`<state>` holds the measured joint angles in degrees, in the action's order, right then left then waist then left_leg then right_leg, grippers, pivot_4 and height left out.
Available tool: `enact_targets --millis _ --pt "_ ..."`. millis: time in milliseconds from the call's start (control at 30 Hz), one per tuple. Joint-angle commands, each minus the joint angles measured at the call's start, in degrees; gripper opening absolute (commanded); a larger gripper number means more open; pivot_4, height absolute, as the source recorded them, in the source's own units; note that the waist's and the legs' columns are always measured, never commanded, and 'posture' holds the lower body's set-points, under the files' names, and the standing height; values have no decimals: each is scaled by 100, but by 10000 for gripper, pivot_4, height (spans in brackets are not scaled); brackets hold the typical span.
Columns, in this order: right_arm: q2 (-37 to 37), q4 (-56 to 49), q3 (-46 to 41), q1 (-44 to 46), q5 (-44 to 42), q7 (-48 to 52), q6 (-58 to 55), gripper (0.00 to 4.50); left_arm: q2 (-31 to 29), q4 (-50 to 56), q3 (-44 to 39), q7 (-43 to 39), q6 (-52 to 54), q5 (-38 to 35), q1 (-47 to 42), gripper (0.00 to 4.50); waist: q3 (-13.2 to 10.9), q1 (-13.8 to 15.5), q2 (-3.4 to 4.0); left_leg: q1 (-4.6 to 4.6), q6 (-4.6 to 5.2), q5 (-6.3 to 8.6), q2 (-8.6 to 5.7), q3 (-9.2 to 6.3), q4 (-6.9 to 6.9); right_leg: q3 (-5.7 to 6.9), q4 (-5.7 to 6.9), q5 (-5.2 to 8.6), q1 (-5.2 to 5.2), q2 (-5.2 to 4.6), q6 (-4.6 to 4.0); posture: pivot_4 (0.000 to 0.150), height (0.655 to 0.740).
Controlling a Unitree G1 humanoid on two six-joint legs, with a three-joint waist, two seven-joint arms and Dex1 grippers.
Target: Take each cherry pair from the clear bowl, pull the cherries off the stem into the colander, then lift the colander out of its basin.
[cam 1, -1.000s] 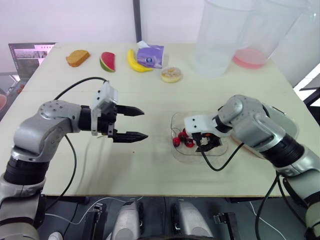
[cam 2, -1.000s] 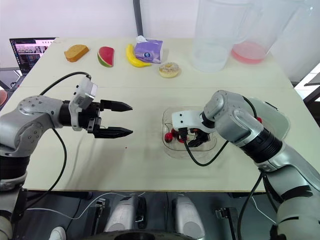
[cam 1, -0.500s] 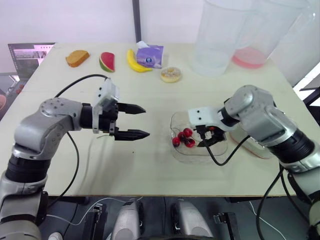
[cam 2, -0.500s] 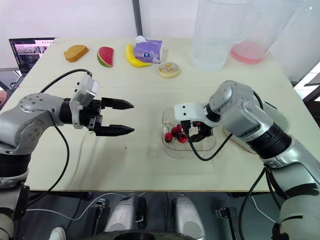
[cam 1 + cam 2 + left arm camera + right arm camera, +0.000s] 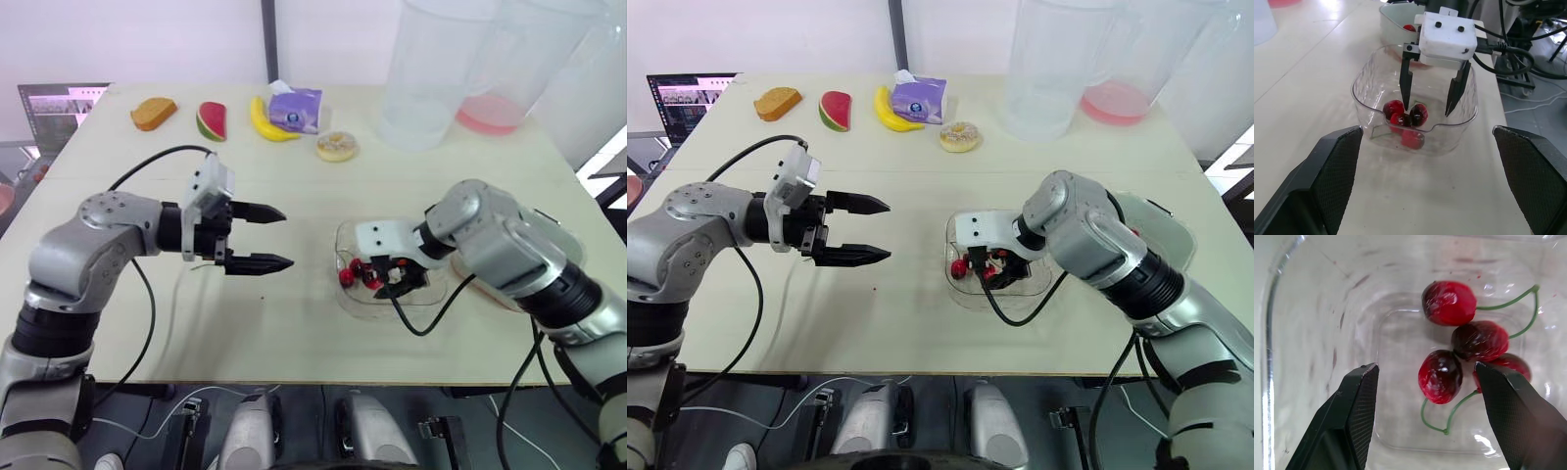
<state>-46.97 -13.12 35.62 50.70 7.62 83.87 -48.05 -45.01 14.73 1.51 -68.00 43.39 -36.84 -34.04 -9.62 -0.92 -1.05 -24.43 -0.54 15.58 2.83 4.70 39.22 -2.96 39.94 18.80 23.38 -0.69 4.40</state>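
The clear bowl (image 5: 423, 292) sits right of the table's centre and holds several dark red cherries (image 5: 1449, 302) joined by green stems (image 5: 1508, 300). My right gripper (image 5: 392, 279) reaches down into the bowl, open, its fingertips (image 5: 1367, 377) straddling one cherry (image 5: 1440, 375) without closing on it. The left wrist view shows that gripper (image 5: 1426, 110) with its tips among the cherries (image 5: 1394, 108). My left gripper (image 5: 274, 238) hovers open above the table, left of the bowl and pointing at it, holding nothing. The colander in its basin (image 5: 1164, 231) stands behind my right arm, mostly hidden.
Along the far side lie a bread slice (image 5: 152, 113), a watermelon slice (image 5: 210, 120), a banana (image 5: 262, 119), a purple tissue pack (image 5: 295, 108) and a donut (image 5: 337, 147). Two tall clear jugs (image 5: 428, 69) stand at the back right. A laptop (image 5: 54, 106) sits at the far left.
My right gripper drew back toward the bowl's right side half a second ago, then returned left and down over the cherries. The left gripper has barely moved.
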Motion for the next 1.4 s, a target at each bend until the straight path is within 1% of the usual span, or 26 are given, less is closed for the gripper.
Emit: enact_targets --millis 33,200,367,500,633,700,767,933,1133,1267,1400 --pt "-23 -81 -85 45 -70 -46 -1 33890 -57 118 -51 -6 -66 -26 -58 45000 0 -2 0 0 0 0 0 0 0 0 0 0 0 0 0 1500 7400" --pt "-62 -107 -404 211 -332 -16 -89 33890 -64 124 -67 -11 -68 -33 -35 45000 0 -4 0 0 0 0 0 0 0 0 0 0 0 0 0 1500 7400" --pt "-143 -155 -1109 276 -849 -179 -540 33890 -61 134 -83 -1 -90 -28 13 45000 0 -1 0 0 0 0 0 0 0 0 0 0 0 -1 0 1500 7400" --pt "-391 -542 -1908 39 -1236 -604 -1357 33890 -67 147 -111 10 -109 -29 100 45000 0 17 0 0 0 0 -1 0 0 0 0 0 -1 -5 0 1500 7400" --pt "-785 -1268 -2154 -482 -1627 -830 -1871 33890 -51 156 -115 27 -118 -35 161 45000 0 13 -1 -1 2 1 -1 -3 0 -2 -2 0 -2 -8 0 1500 7400" --pt "-832 -1445 -2139 -637 -1770 -1008 -2069 33890 -43 135 -108 23 -138 -24 166 45000 0 -11 0 0 0 0 0 -3 0 -4 -1 0 -3 -7 0 1500 7400" --pt "-689 -1348 -1993 -630 -1751 -1324 -2136 33890 -32 113 -96 18 -152 -15 163 45000 0 -39 -1 1 -1 -1 1 -2 0 -7 1 0 -2 -3 0 1500 7400" --pt "-213 -766 -1571 -450 -1672 -1989 -2037 33890 2 70 -67 13 -189 6 132 45000 0 -25 0 3 -4 -2 2 -2 -1 -8 3 0 0 2 -1 1500 7400" --pt "-114 -120 -1209 -241 -1653 -2190 -1715 33890 -25 66 -93 14 -226 1 153 45000 0 9 -1 0 -1 -1 -3 2 0 -7 1 0 0 -4 0 1500 7400" --pt "-173 -245 -1103 -233 -1806 -2116 -1715 33890 -41 92 -114 23 -235 -4 199 45000 0 0 -1 0 -1 -1 0 0 -1 -6 2 1 2 1 -1 1500 7400" --pt "-425 -734 -999 -294 -1995 -1861 -1654 33890 -55 91 -126 27 -251 8 228 45000 0 -3 -1 0 -1 -1 1 0 -1 -6 2 1 2 1 -1 1500 7400"
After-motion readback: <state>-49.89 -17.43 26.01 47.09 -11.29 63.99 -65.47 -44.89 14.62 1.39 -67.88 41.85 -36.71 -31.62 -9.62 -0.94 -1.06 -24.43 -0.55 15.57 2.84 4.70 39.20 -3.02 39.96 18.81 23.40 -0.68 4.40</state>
